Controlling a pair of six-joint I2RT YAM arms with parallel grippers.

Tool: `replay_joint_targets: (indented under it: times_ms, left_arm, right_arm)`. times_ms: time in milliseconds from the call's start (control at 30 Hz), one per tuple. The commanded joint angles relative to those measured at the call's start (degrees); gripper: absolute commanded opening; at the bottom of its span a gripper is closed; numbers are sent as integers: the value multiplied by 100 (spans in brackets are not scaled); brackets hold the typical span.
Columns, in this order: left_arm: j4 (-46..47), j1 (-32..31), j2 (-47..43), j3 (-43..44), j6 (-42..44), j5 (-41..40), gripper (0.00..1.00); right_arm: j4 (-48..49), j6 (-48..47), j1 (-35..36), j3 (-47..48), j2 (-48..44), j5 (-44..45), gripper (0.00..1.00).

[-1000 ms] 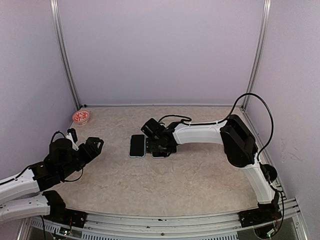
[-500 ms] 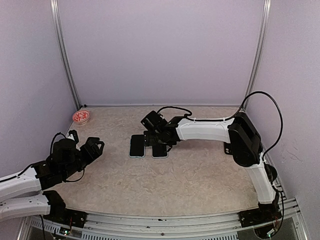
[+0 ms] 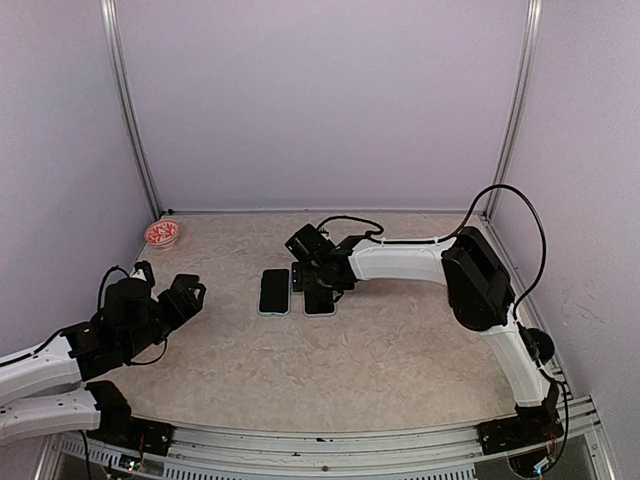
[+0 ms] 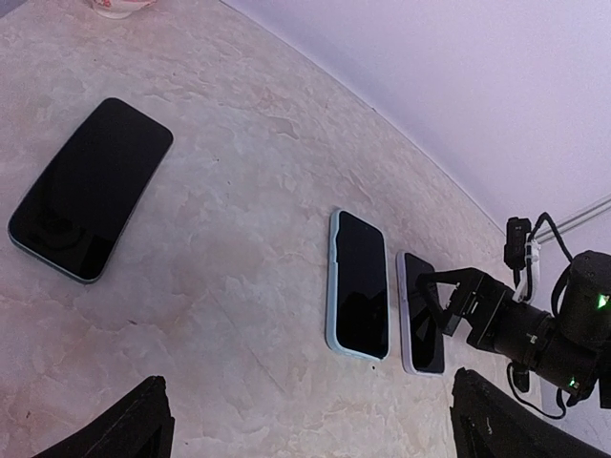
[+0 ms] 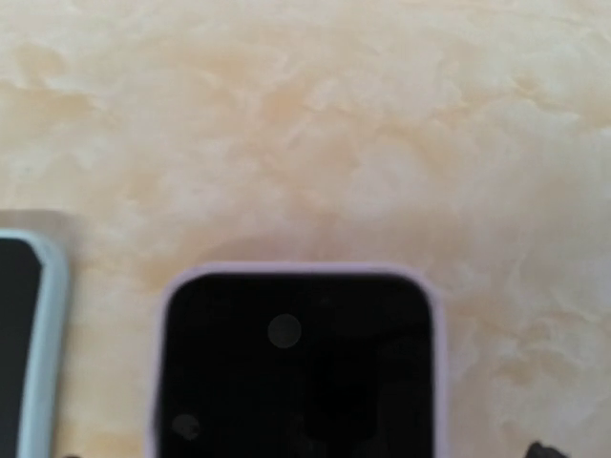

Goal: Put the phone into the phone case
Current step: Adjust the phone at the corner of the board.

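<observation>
At the far left corner of the table (image 3: 380, 350), a small red-and-white dish (image 3: 162, 234) is sitting out of the way, taking no part in the job. Nearer the arms, the left gripper (image 3: 186, 294) is hanging well above the surface. Its fingers (image 4: 138, 425) are spread wide with nothing between them, and it is apparently keeping aside so the other arm has room. Its wrist view is showing a dark phone (image 4: 91, 191) lying flat, face up, well apart from the others; I cannot find this one in the overhead view.

Near the middle, a pale-blue-rimmed phone (image 3: 274, 291) is lying flat. Just beside it on the right, not touching, a lilac-rimmed case (image 3: 319, 303) is lying parallel. Its face is showing black from rim to rim, so the phone is probably seated in it already, though an empty dark-lined shell would look much alike.

The right gripper (image 3: 314, 283) is hovering over the far end of that case and pointing down, likely placed to press or check the top edge. Its jaws are spread wide, though its wrist view is showing almost none of them.
</observation>
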Motion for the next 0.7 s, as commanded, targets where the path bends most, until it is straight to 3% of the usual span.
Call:
replay_joint_targets:
  times_ms: [0,667]
  left_arm:
    - [-84,38,-37,129,-28,-105,99]
    - [-78,38,-33,106,4,-118,99]
  right_arm:
    - [-8,-50,-66,170,175,62,100]
    - [203,15,-83,219,362,-355,99]
